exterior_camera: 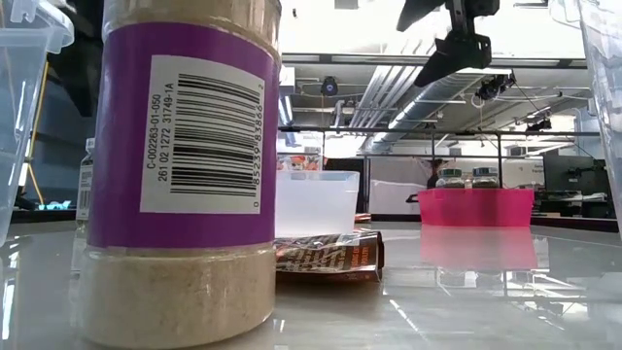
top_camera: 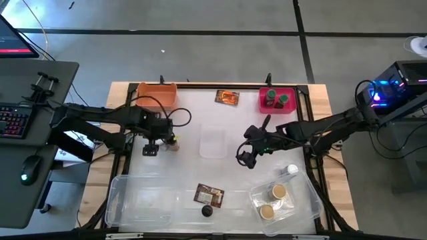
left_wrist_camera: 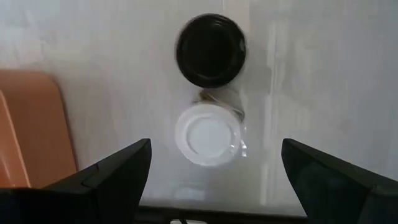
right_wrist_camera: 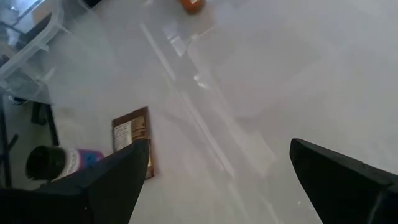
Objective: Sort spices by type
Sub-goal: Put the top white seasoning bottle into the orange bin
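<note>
Both arms reach inward over the table, left tool (top_camera: 151,148) and right tool (top_camera: 245,159) spread wide.

White table top (top_camera: 200,173), wood edges. Far left: orange bin (top_camera: 157,93). Far right: pink bin (top_camera: 277,100). Far centre: orange packet (top_camera: 227,97). Centre: small clear tray (top_camera: 213,142). Left: black-lid jar (left_wrist_camera: 210,50) touching white-lid jar (left_wrist_camera: 208,134). Near: long clear tray (top_camera: 133,200), brown packet (top_camera: 209,195), dark-lid jar (top_camera: 207,211). Near right: clear tub (top_camera: 307,200).
</note>
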You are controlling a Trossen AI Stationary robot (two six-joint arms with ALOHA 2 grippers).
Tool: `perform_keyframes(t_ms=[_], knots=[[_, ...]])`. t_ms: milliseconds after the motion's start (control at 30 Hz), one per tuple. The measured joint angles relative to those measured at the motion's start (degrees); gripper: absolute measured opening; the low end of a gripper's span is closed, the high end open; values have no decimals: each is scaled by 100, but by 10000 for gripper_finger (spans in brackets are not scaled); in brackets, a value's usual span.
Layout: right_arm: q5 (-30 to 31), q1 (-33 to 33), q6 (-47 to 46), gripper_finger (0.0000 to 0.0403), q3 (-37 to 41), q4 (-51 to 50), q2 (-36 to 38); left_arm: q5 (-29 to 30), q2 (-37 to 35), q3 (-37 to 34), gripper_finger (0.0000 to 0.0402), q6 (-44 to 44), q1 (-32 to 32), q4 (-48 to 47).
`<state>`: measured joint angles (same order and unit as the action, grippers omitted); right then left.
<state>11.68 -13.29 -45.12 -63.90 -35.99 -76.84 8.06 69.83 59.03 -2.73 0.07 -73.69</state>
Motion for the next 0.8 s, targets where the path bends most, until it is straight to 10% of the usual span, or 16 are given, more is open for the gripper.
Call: perform_keyframes(t_ms=[800], knots=[[186, 4, 7, 385, 0, 48, -2, -239, 12, -1330, 346, -322, 350, 1010]])
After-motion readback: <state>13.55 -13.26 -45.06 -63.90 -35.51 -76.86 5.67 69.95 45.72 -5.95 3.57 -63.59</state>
